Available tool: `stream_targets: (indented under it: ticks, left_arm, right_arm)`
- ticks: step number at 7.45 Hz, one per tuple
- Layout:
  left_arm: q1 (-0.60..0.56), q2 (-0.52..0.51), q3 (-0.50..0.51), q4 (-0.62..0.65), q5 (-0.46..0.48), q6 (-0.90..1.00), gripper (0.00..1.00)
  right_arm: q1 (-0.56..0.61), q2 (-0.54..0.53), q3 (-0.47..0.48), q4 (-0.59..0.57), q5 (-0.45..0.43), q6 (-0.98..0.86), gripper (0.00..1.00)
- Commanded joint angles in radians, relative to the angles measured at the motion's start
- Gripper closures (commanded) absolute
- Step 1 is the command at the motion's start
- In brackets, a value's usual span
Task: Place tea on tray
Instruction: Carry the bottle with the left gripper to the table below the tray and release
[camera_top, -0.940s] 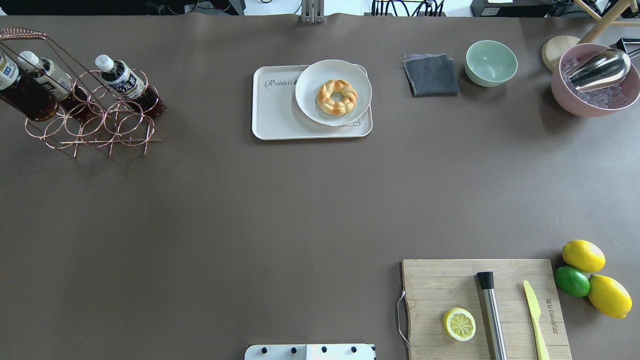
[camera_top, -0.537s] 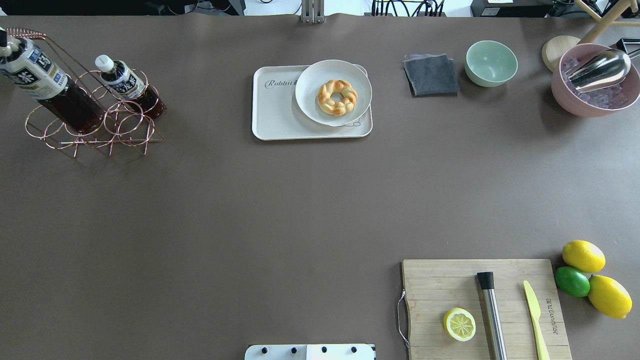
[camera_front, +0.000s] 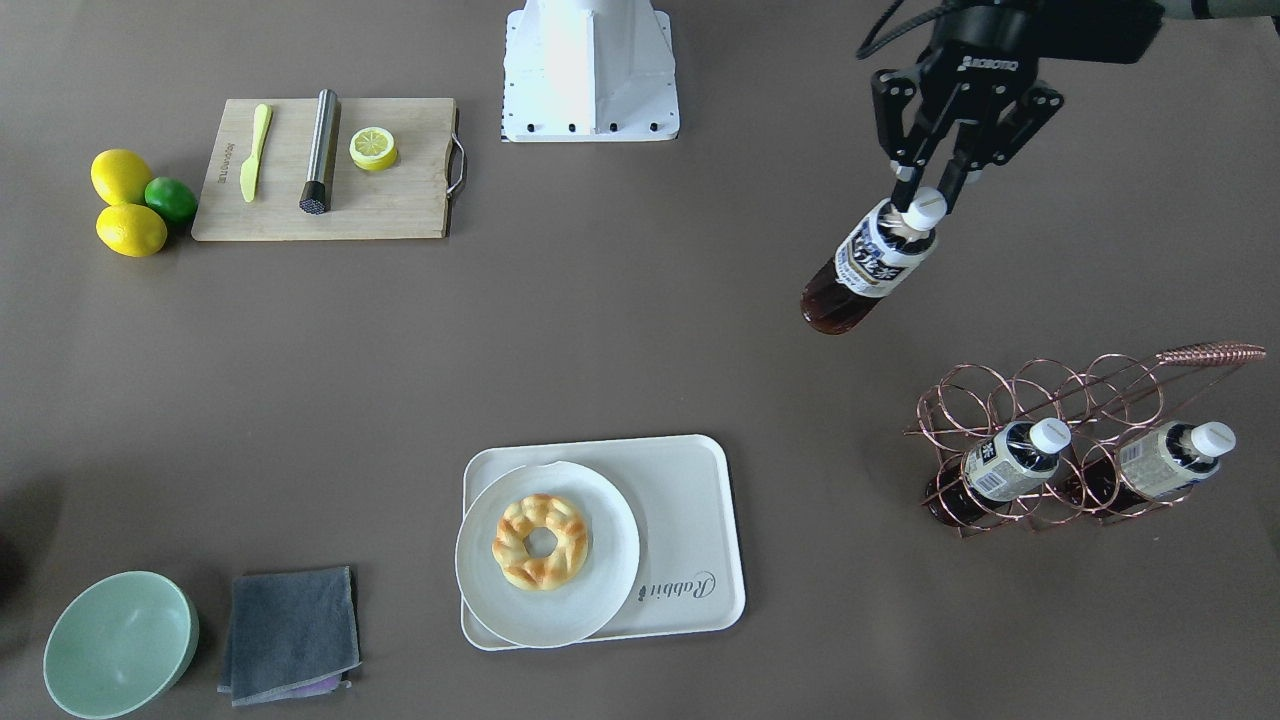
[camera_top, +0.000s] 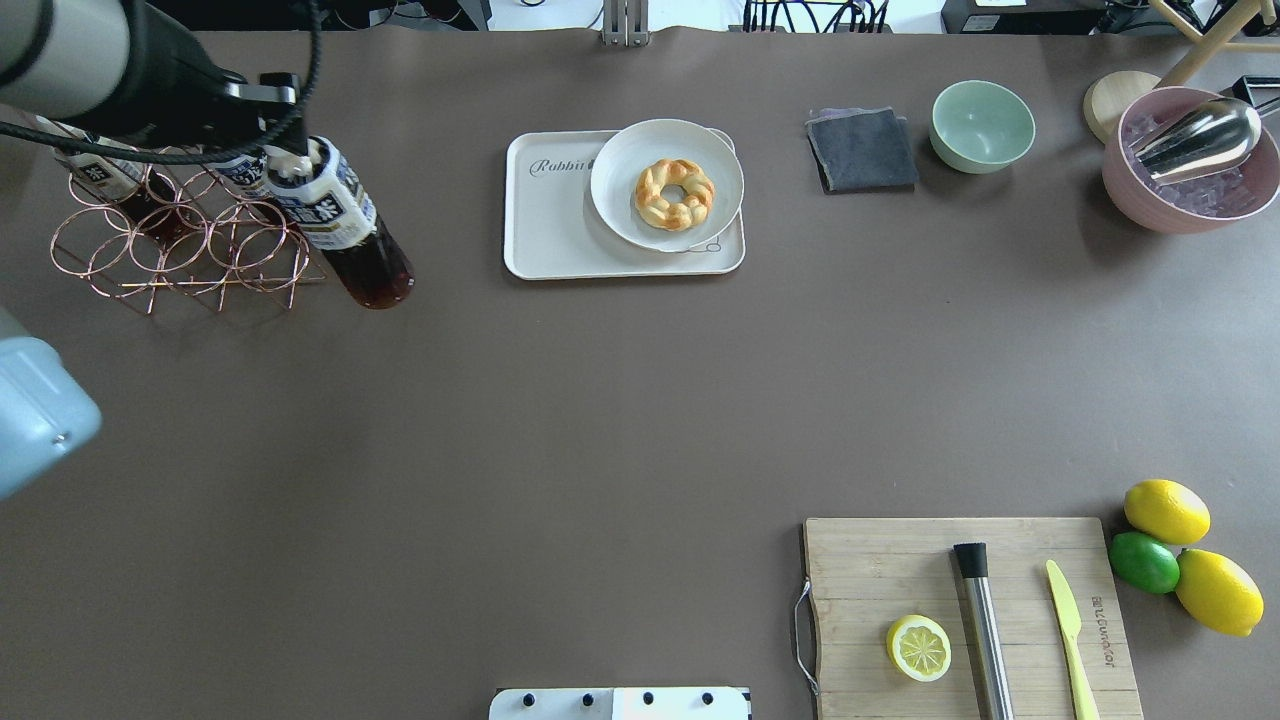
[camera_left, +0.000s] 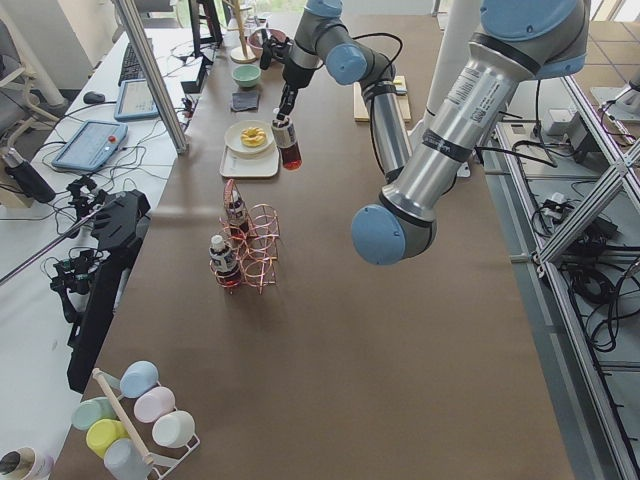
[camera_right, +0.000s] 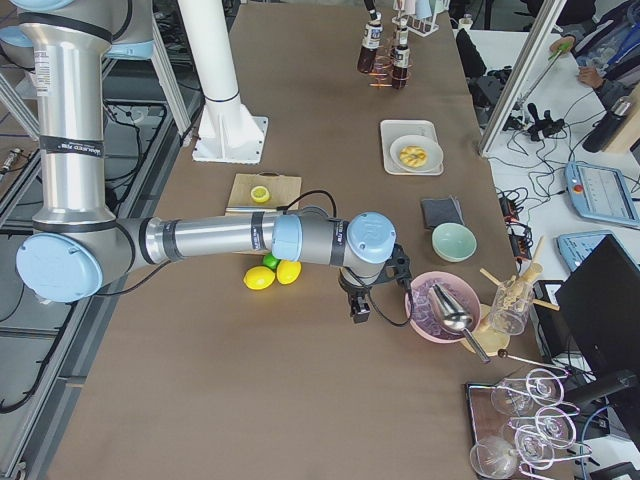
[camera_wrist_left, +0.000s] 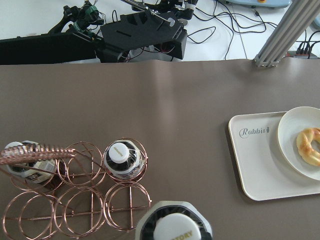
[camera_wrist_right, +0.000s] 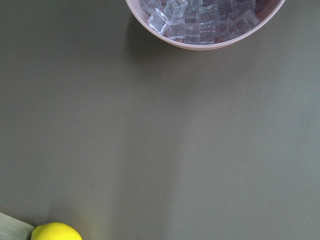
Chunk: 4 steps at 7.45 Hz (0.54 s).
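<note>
My left gripper (camera_front: 925, 200) is shut on the white cap of the tea (camera_front: 865, 265), a bottle of dark liquid with a navy-and-white label. The tea hangs tilted in the air, just right of the copper rack in the overhead view (camera_top: 340, 225). Its cap fills the bottom of the left wrist view (camera_wrist_left: 175, 227). The cream tray (camera_top: 550, 220) with "Rabbit" lettering lies further right, at the table's far middle; its left part is bare. My right gripper (camera_right: 358, 300) shows only in the exterior right view, near the pink ice bowl; I cannot tell if it is open.
A copper wire rack (camera_top: 180, 250) holds two other bottles. A white plate (camera_top: 610, 190) with a braided bread ring covers the tray's right part. A grey cloth (camera_top: 862, 150), green bowl (camera_top: 982, 125), pink ice bowl (camera_top: 1115, 170) and cutting board (camera_top: 870, 570) lie to the right.
The tea has moved right, towards the tray. My left arm has come into the overhead view with it.
</note>
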Motion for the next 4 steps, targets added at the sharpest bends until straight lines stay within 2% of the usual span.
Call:
stream_targets:
  ticks: [1,2,4]
  left_arm:
    - [0.278,-0.192,0.139,0.027,0.192,-0.236,1.0]
    - [0.387,-0.237,0.195,0.027,0.285,-0.268,1.0]
    - [0.502,-0.263,0.25,0.023,0.399,-0.29,1.0]
  right_arm:
    - [-0.003,0.012,0.007,0.001,0.0,0.0,0.0]
    - [-0.011,0.015,0.012,0.001,0.0,0.021,0.0]
    - [-0.032,0.016,0.037,0.003,-0.002,0.086,0.0]
